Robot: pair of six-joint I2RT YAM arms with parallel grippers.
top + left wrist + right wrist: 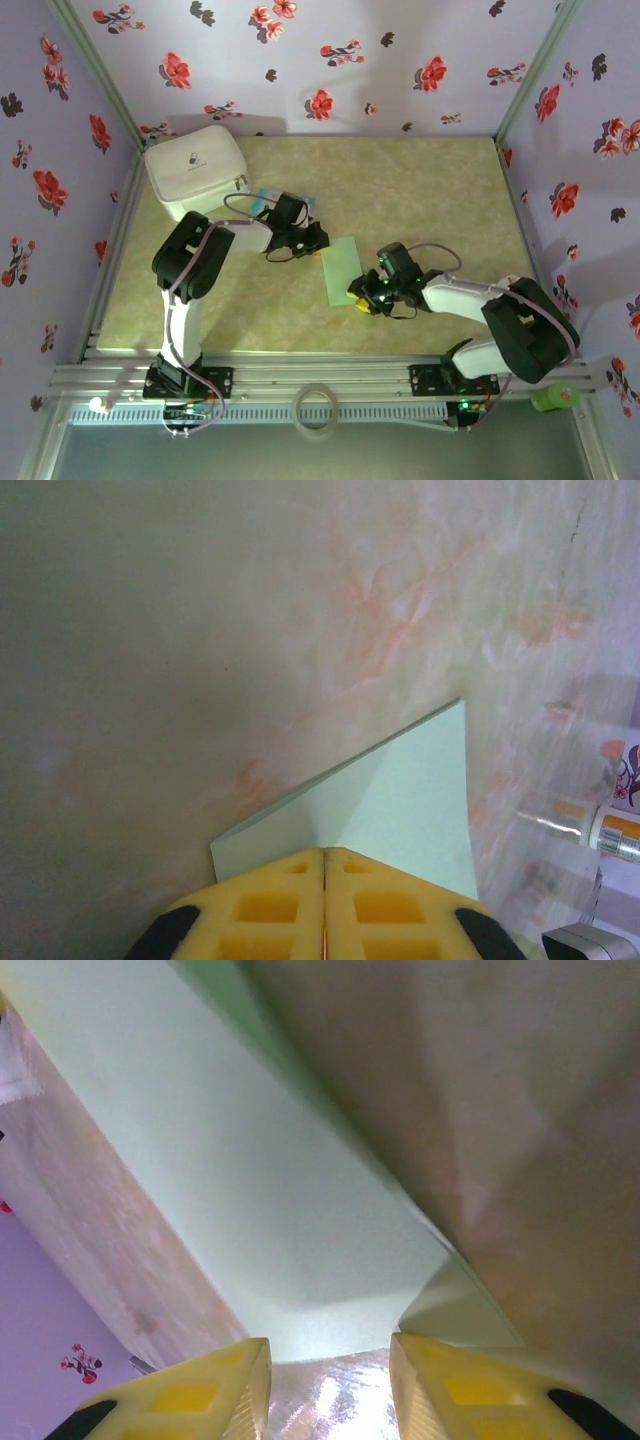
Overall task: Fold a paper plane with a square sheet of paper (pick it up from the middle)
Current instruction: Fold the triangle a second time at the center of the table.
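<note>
If the spread right claw (pixel 328 1350) pushes, the thin pale green paper sheet (pixel 342 268) could crumple against the left claw (pixel 325 855), pressed together.

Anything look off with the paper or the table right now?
Nothing spilled or torn. The folded square sheet of paper lies skewed on the table, with the shut left pincer on its far corner and the open right pincer at its near end.
</note>
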